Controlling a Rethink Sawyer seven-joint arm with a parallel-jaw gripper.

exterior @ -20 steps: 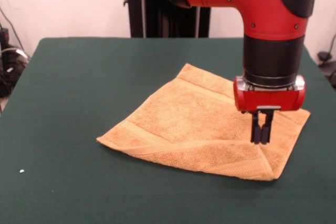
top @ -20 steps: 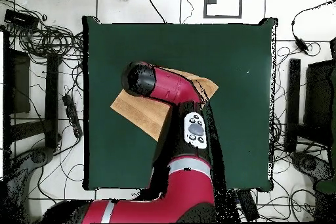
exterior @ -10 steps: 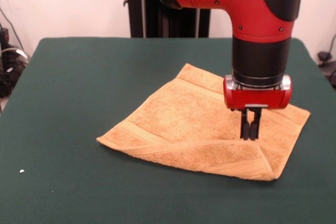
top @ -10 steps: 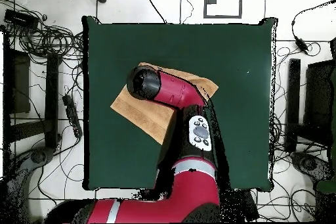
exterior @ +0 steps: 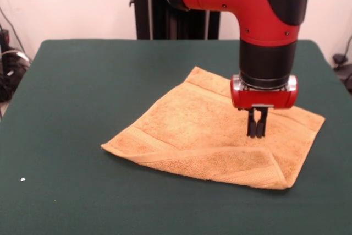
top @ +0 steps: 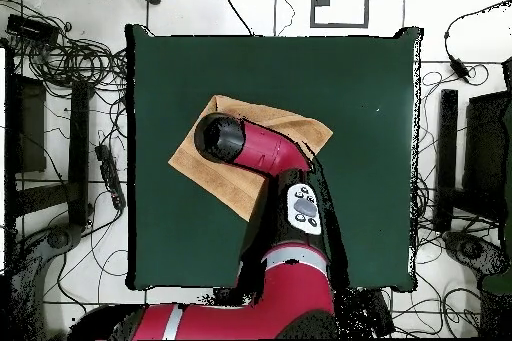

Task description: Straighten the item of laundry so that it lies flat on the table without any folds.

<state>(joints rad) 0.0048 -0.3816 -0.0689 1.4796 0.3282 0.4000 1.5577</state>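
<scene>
The gripper (exterior: 257, 131) hangs straight down from the red wrist, its two black fingers (exterior: 252, 127) drawn together with nothing held between them — the tips sit just above, or barely on, the towel (exterior: 198, 127); which of the two cannot be told from the front view. In the overhead view the gripper itself is hidden under the arm (top: 262, 152), so only the arm's black end cap and the red link behind it show over the cloth.

The golden-orange towel lies on the dark green table (exterior: 82, 81), turned at an angle so one corner points away from the fingers toward the far edge. Directly beneath the fingers is the plain terry middle of the cloth. On the camera side of the fingertips, just in front of them, runs a folded-over strip — the towel's near edge is doubled back onto itself, making a long flap that ends in a pointed corner below and slightly to the right of the fingers in the front view. To the left of the fingers the towel spreads out flat to its leftmost corner, with a woven band visible along that side. Behind the fingers another band crosses near the far corner.

In the overhead view the towel (top: 205, 167) shows on both sides of the arm, near the table's (top: 370, 107) middle.
</scene>
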